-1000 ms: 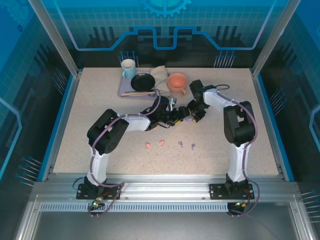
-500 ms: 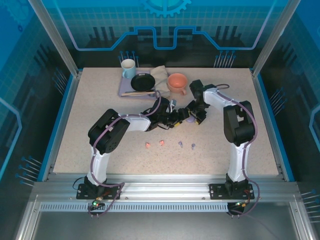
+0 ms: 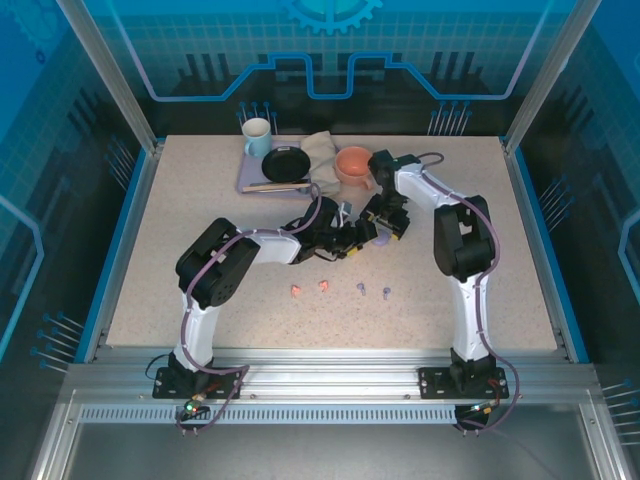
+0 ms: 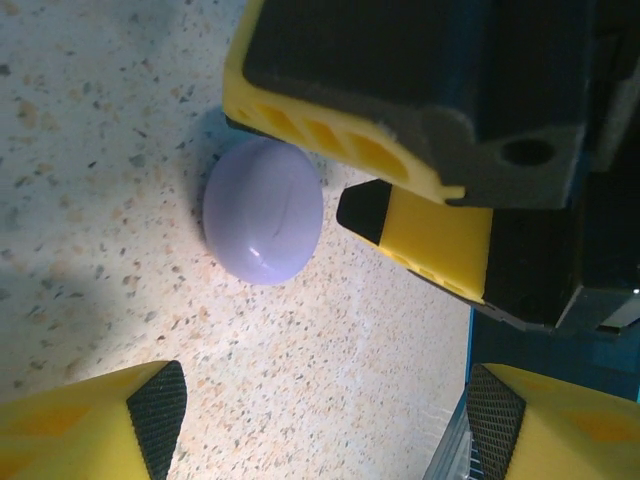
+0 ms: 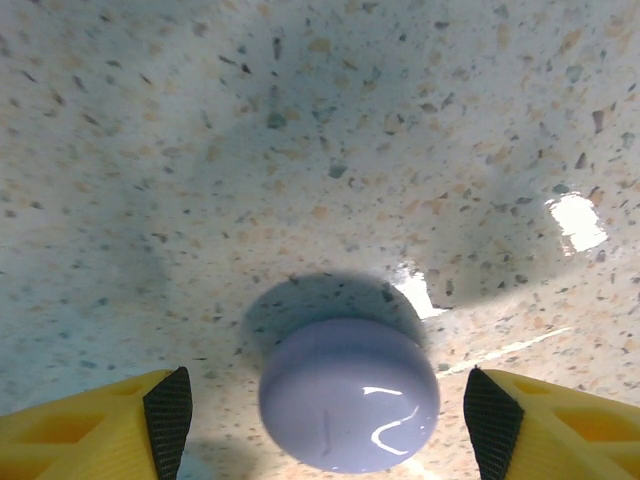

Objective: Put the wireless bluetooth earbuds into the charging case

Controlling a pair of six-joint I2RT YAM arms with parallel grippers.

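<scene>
lilac case [image 5: 348, 395] between right end effector [image 5: 330, 412]

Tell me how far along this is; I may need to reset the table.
Done: nothing yet. The two coral-pink earbuds and two lilac-purple earbuds lie loose on the speckled table. In hand: the open right gripper straddles the rounded lilac plastic case, which looks shut; the left gripper is open near it. Left: open the case and seat the buds.

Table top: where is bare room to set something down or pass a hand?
Bare: the table left of the left arm, right of the right arm, and the near strip below the earbuds. Crowded: the back, with mug, pan, cloth, orange bowl; mid-table, where left gripper and right gripper meet at the lilac case.
</scene>
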